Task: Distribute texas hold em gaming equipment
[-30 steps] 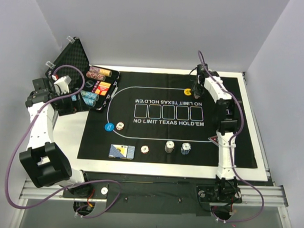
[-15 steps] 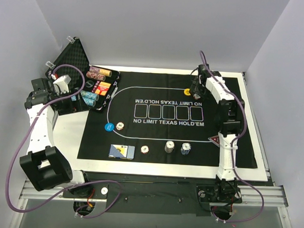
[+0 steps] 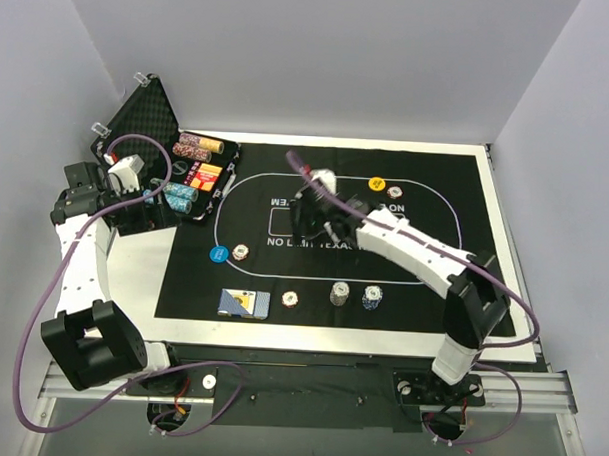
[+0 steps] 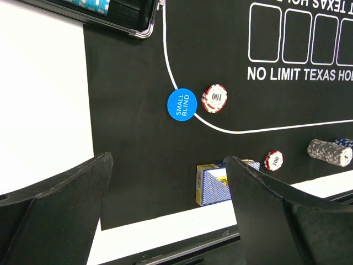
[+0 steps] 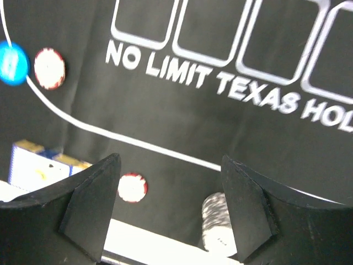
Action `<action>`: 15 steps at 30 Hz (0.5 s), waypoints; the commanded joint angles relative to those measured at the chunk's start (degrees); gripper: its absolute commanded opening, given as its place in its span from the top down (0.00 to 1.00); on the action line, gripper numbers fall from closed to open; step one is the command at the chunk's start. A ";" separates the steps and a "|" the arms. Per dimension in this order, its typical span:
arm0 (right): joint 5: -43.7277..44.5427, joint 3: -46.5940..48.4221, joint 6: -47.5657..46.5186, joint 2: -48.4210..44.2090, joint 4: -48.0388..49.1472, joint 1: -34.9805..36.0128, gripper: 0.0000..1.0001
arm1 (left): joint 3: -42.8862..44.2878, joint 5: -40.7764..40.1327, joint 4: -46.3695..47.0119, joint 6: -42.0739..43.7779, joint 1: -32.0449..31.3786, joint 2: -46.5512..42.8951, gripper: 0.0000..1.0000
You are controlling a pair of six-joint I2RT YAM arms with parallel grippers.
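Note:
On the black felt mat point(image 3: 466, 184) lie a blue disc button point(image 3: 218, 253), a red-and-white chip point(image 3: 241, 252), a blue-backed card deck point(image 3: 244, 303), a second red chip point(image 3: 291, 300), a grey chip stack point(image 3: 339, 292) and a blue chip stack point(image 3: 372, 296). A yellow button point(image 3: 376, 184) and a chip point(image 3: 395, 192) lie at the far right. My right gripper point(image 3: 307, 226) hovers open and empty over the mat's middle; its wrist view shows its fingers apart point(image 5: 168, 204) above the red chip point(image 5: 132, 187) and grey stack point(image 5: 218, 221). My left gripper point(image 3: 135, 204) is open and empty point(image 4: 168, 221) by the case. The red triangular marker is hidden.
The open black case point(image 3: 148, 113) stands at the back left, with rolls of chips point(image 3: 191, 174) in its tray. The white table border point(image 3: 504, 235) rings the mat. The right arm lies across the mat's right half.
My right arm has swung from the yellow button at the far right to the middle of the mat. A chip now shows beside that button. The left arm barely shifted.

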 commanded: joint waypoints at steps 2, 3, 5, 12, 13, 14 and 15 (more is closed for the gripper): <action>1.37 -4.26 3.59 3.73 -0.55 8.92 0.32 | -0.21 0.33 0.91 0.67 0.56 -2.95 0.05; 1.46 -4.18 4.20 4.35 -0.54 9.72 0.33 | -0.30 0.16 0.74 0.76 0.56 -3.29 0.05; 1.11 -4.27 5.00 6.28 -0.01 12.19 0.33 | -0.30 -0.37 0.56 0.94 0.48 -3.82 0.05; 1.55 -3.83 5.08 10.94 0.16 16.94 0.36 | 0.84 -1.16 -0.41 1.56 0.57 -4.44 0.05; 1.37 -4.35 5.35 11.04 0.42 17.11 0.37 | 0.93 -1.07 -0.49 1.64 0.56 -4.44 0.05; 1.46 -4.53 5.35 11.38 0.69 17.29 0.38 | 1.02 -1.16 -0.50 1.73 0.74 -4.44 0.05; 1.63 -4.88 5.52 11.74 0.78 17.46 0.38 | 1.02 -1.07 -0.50 1.64 0.65 -4.35 0.05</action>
